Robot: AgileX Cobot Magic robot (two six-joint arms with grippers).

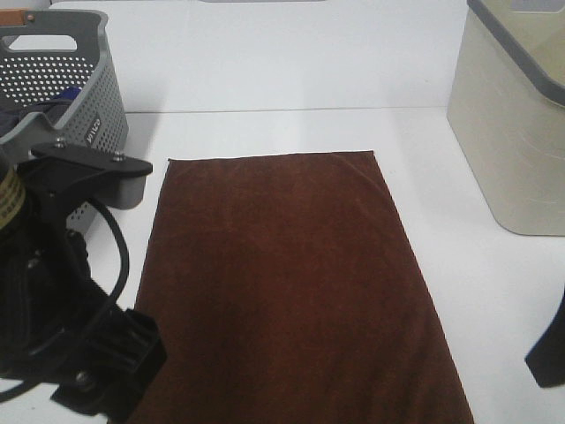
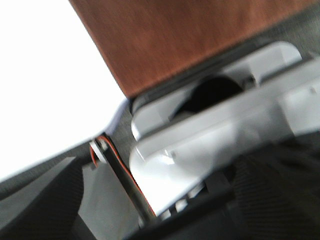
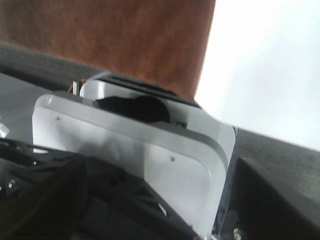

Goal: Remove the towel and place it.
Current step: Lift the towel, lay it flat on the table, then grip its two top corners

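— From the high camera, where is the towel?
— The dark brown rectangular cloth towel [image 1: 296,291] lies flat and spread out in the middle of the white table [image 1: 265,132]. Its near end runs out of the bottom of the view.
— What stands around it?
— A grey perforated plastic basket [image 1: 88,97] with a handle cut-out sits at the far left. It holds dark things [image 1: 35,110] that I cannot identify. A cream bin with a grey rim [image 1: 512,132] stands at the far right. Both are apart from the towel.
— And the arms?
— The black left arm [image 1: 53,291], with its looped cable [image 1: 115,256], fills the near left corner. It is just beside the towel's left edge and hides the basket's lower part. Only a dark sliver of the right arm [image 1: 549,353] shows at the right edge, apart from the towel.
— The left wrist camera?
— Blurred. A corner of the towel lies on the table, and a white moulded housing [image 2: 210,145] and a red wire [image 2: 117,162] block most of the view. I cannot tell how the left gripper's fingers stand.
— The right wrist camera?
— Another corner of the towel at the table's edge, with a white rounded housing [image 3: 130,145] and black framework [image 3: 75,200] in front. The right gripper's fingers cannot be made out, so I cannot tell whether they are wide or narrow.
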